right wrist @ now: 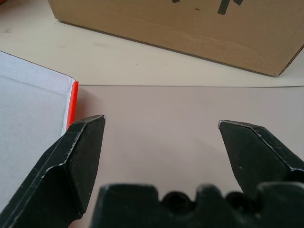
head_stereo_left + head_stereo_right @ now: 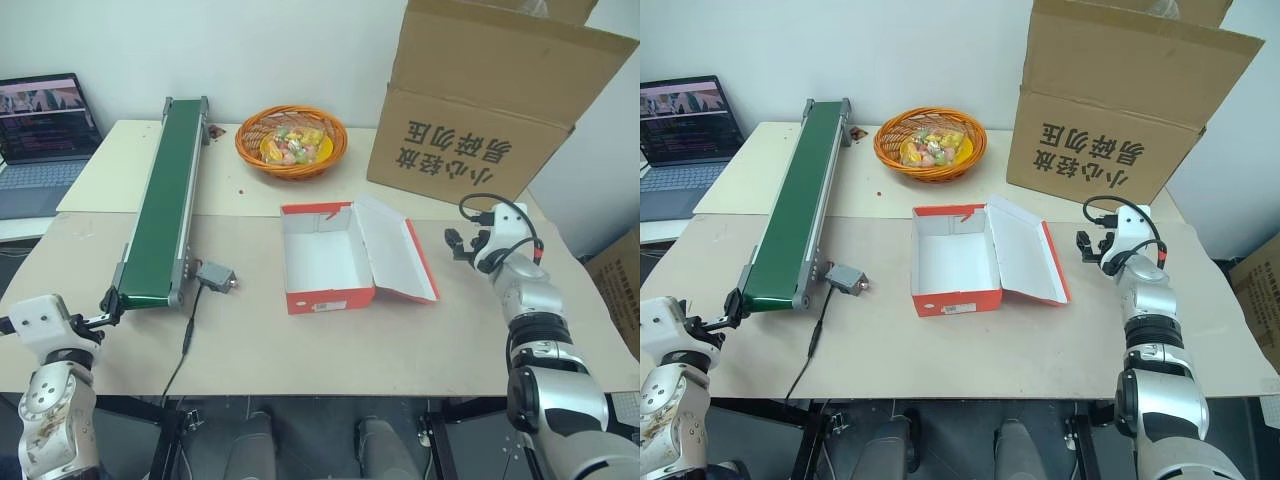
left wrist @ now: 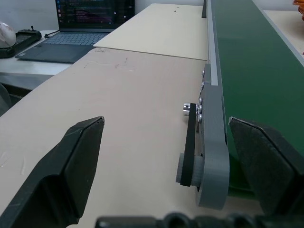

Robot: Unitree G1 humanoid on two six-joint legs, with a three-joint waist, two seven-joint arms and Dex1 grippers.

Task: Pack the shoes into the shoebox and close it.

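The red cardboard shoebox [image 2: 325, 262] lies at mid-bench [image 2: 300, 340], hinged lid flat to its right, its smooth white interior bare. The right gripper [image 1: 161, 142] hangs just beyond the lid's edge, jaws released and grasping nothing. The left gripper [image 3: 166, 156] faces the green conveyor's [image 2: 160, 200] end, jaws likewise spread. A woven basket [image 2: 291, 140] holds indistinct items.
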